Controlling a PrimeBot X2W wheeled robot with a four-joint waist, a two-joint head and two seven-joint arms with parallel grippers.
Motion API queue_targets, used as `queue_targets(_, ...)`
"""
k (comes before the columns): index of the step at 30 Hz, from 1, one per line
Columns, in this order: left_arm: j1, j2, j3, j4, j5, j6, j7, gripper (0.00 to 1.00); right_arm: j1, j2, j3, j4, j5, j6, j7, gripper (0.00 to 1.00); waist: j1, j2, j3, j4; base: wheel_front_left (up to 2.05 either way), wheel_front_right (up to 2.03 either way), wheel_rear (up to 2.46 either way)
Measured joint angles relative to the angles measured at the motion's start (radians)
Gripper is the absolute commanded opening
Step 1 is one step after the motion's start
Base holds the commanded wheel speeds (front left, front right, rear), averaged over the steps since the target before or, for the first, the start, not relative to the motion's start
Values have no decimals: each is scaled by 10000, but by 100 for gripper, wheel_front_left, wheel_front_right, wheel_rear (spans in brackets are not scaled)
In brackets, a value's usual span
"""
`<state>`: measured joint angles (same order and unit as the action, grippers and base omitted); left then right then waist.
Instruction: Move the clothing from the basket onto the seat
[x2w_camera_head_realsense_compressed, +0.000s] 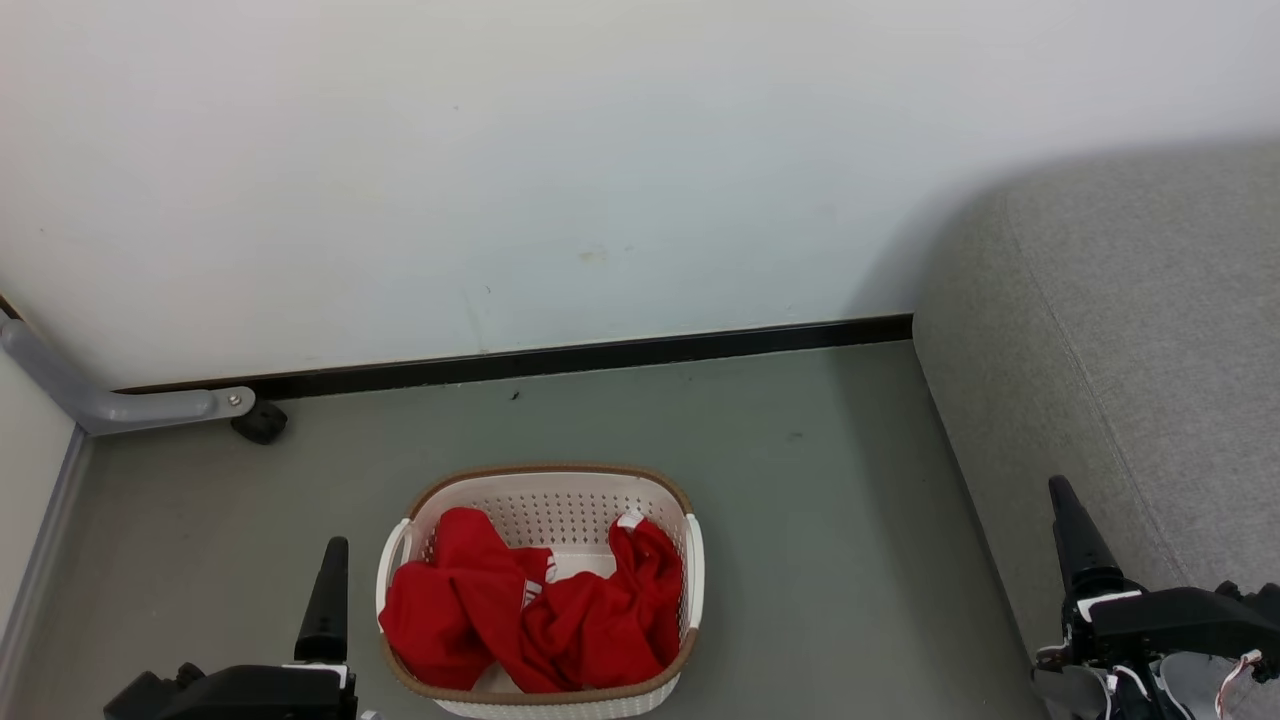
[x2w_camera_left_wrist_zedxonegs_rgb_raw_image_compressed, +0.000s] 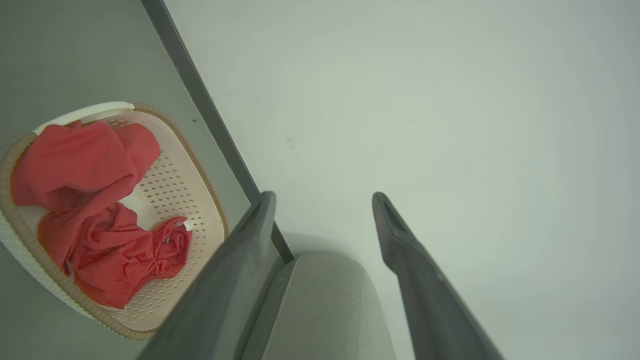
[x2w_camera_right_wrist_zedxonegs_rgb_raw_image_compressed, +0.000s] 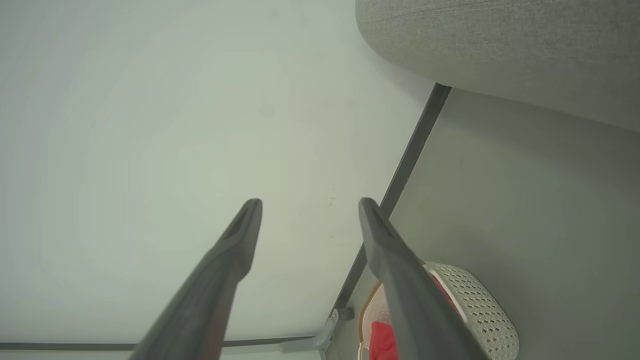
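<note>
The cream-white basket (x2w_camera_head_realsense_compressed: 548, 470) stands on the grey floor at the bottom middle of the head view. Crumpled red clothing (x2w_camera_head_realsense_compressed: 530, 615) lies inside it, with white labels showing. My left gripper (x2w_camera_head_realsense_compressed: 335, 550) hangs just left of the basket and touches nothing. In its wrist view the left gripper (x2w_camera_left_wrist_zedxonegs_rgb_raw_image_compressed: 324, 199) is open and empty, with the basket (x2w_camera_left_wrist_zedxonegs_rgb_raw_image_compressed: 175, 182) and clothing (x2w_camera_left_wrist_zedxonegs_rgb_raw_image_compressed: 85, 200) off to its left. The grey seat (x2w_camera_head_realsense_compressed: 1130, 340) runs along the right side. My right gripper (x2w_camera_head_realsense_compressed: 1062, 495) hovers at the seat's front edge; its wrist view shows that gripper (x2w_camera_right_wrist_zedxonegs_rgb_raw_image_compressed: 309, 204) open and empty.
A white wall with a black skirting board (x2w_camera_head_realsense_compressed: 600, 355) closes off the back. At the far left a grey metal leg (x2w_camera_head_realsense_compressed: 120, 405) ends in a black castor (x2w_camera_head_realsense_compressed: 260, 422). Bare floor (x2w_camera_head_realsense_compressed: 830, 500) separates the basket from the seat.
</note>
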<state>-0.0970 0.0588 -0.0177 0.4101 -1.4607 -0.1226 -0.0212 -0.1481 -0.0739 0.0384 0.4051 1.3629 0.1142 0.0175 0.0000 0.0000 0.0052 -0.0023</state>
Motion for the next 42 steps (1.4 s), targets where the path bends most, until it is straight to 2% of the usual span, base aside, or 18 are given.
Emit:
queue_targets(20, -283, 477, -1204, 324, 2203, -6, -798, 100, -902, -692, 1674, 704, -2382, 4, -777, 100, 0, 1, -3, -15, 0, 0, 0)
queue_targets(27, -583, 800, -1595, 529, 3053, -6, -1051, 100, -1236, -943, 2341, 1097, -3258, 6, -1016, 100, 0, 0, -1, -31, 0, 0, 0)
queue_targets(39, -875, 1089, -2197, 886, 4986, -10, -1492, 100, -1911, -1312, 3530, 1787, -4982, 2, -1446, 100, 0, 0, -13, -77, 0, 0, 0)
queue_targets(42, -887, 1175, -2391, 957, 5760, 8, -1653, 100, -2064, -1407, 3929, 2023, -5542, -17, -1611, 100, 0, 0, -21, -91, 0, 0, 0)
